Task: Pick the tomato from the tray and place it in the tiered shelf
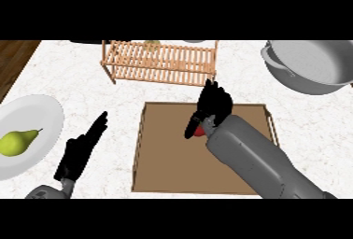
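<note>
While the right hand (210,108) hangs over the brown tray (165,177), its fingers and thumb curl down around the red tomato (199,131), of which only a small patch shows beneath the hand and beside the grey forearm. Tomato position: over the middle of the tray, somewhat nearer its far edge; whether it touches the tray floor cannot be told. The right forearm crosses the tray from its near right corner.

The tray lies at the centre of the white marbled counter (82,84). The tiered shelf (162,60), made of light wooden slats, stands past the tray's far edge, toward the counter's far edge; the tomato is well apart from it.

Left hand (81,149): released, fingers straight and pointing away from the robot, holding nothing, placed on the counter side between the tray's left edge and a white plate (38,116). The plate sits at the counter's left edge and carries a green pear (17,142). A grey pot (314,65) stands at the counter's far right corner, apart from the tray.
</note>
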Robot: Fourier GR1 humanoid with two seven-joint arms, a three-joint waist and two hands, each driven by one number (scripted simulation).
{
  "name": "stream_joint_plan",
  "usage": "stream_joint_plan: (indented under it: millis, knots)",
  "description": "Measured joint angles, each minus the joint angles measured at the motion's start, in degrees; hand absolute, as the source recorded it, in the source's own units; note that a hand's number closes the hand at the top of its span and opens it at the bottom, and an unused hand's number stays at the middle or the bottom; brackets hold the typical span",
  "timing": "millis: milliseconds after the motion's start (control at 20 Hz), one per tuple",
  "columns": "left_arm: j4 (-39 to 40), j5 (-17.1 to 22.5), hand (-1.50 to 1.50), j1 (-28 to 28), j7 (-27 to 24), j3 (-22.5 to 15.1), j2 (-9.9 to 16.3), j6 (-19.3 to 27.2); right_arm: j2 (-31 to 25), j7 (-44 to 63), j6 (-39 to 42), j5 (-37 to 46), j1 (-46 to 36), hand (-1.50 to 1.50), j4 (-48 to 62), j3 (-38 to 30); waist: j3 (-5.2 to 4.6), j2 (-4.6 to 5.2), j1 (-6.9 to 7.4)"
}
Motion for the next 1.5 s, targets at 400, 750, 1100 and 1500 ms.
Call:
stream_joint_plan:
  millis: [400, 750, 1100, 1500]
  knots:
    - [0.02, 0.44, 0.0, 0.91, -0.48, 1.55, 0.1, -0.73, 5.51, -0.02, 1.87, 5.11, -3.11, -1.5, 10.0, -2.43, 0.04, -0.2, -0.9]
    - [0.88, -0.14, 0.0, 0.76, -0.86, 2.27, -0.41, -1.24, 6.76, 0.0, 3.39, 7.54, -3.18, -1.5, 13.28, -3.23, 0.08, -0.15, -1.14]
    - [0.12, -1.22, 0.0, 1.9, -1.16, 2.24, -1.03, -1.28, 7.03, -0.23, 3.9, 7.77, -2.24, -1.5, 15.27, -3.36, 0.12, -0.11, -0.84]
    - [0.17, -1.96, 0.0, 1.88, -0.53, 3.18, -1.65, -1.66, 7.28, -1.08, 4.22, 8.81, 0.34, -1.5, 15.24, -3.82, 0.15, -0.22, -1.05]
